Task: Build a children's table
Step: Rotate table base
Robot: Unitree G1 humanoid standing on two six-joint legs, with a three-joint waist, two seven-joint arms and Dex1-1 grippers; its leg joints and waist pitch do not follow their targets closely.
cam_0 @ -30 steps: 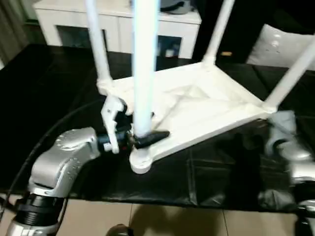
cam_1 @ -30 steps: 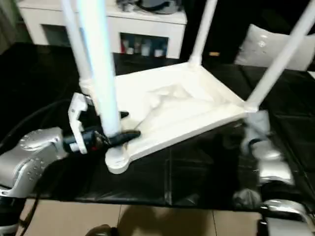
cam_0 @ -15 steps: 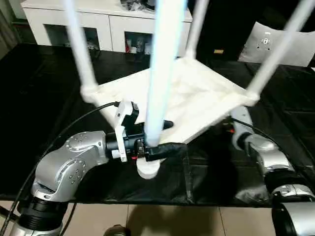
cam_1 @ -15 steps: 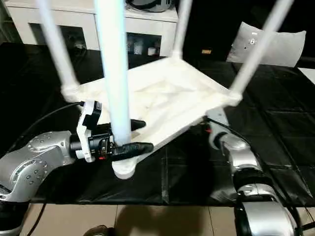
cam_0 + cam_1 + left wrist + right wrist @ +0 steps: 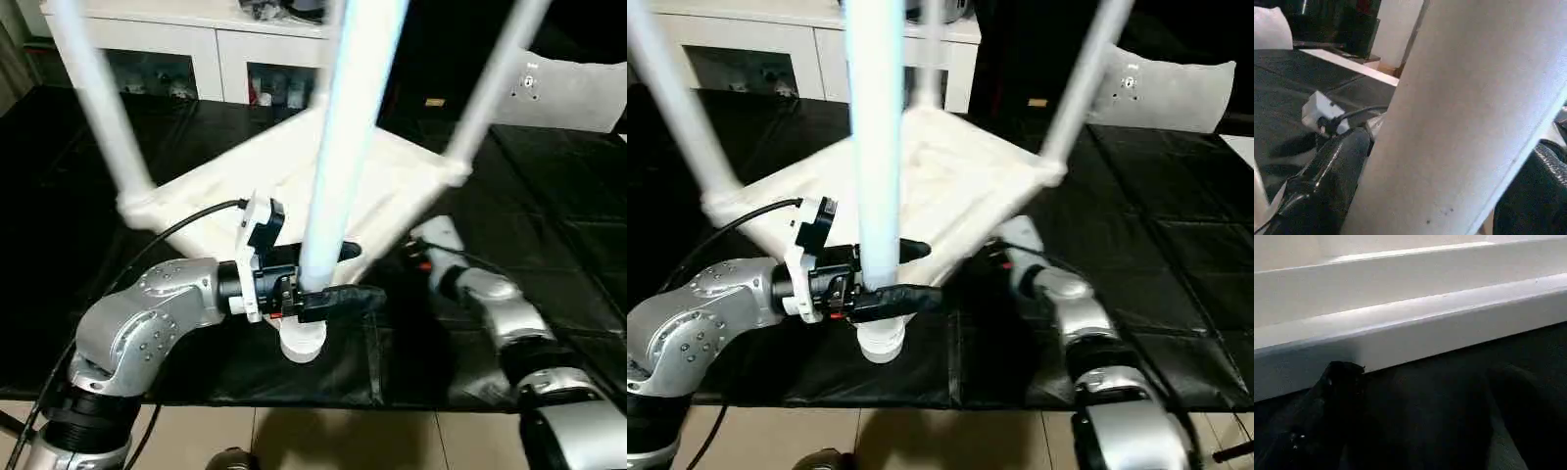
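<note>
Near edge: the black-covered work table (image 5: 196, 377) ends at the bottom of the head views, with tan floor (image 5: 323, 441) below it. A strip of bare black cover lies between that edge and the nearest table corner.

Left gripper (image 5: 328, 279), centre-left of the left eye view: its two black fingers (image 5: 343, 299) lie level, one on each side of the nearest leg (image 5: 343, 166), jaws wide and holding that leg low down, just above its corner socket (image 5: 302, 343). In the left wrist view the white tube (image 5: 1459, 122) sits between a glossy black finger (image 5: 1327, 181) and the other finger at the far edge.

The children's table (image 5: 921, 186) stands upside down mid-frame, turned so one corner points at the robot. The nearest socket rests close to the work table's front edge. Three more legs rise out of the top of the frame from the left (image 5: 93, 108), right (image 5: 485, 93) and far corners.

Right gripper (image 5: 416, 245), centre-right: the silver forearm (image 5: 500, 313) reaches in low, its tip at the lower rim of the tabletop's right side. The right wrist view shows the white rim (image 5: 1425, 328) running across, black cover below it, and a black finger (image 5: 1327, 396) close under that rim; jaws stand wide with nothing seen between them.

Open room: bare black cover to the right (image 5: 578, 245) and left (image 5: 49, 225) of the tabletop.

Far: white cabinet (image 5: 196, 49) upper left, a white cushion (image 5: 578, 93) upper right.
</note>
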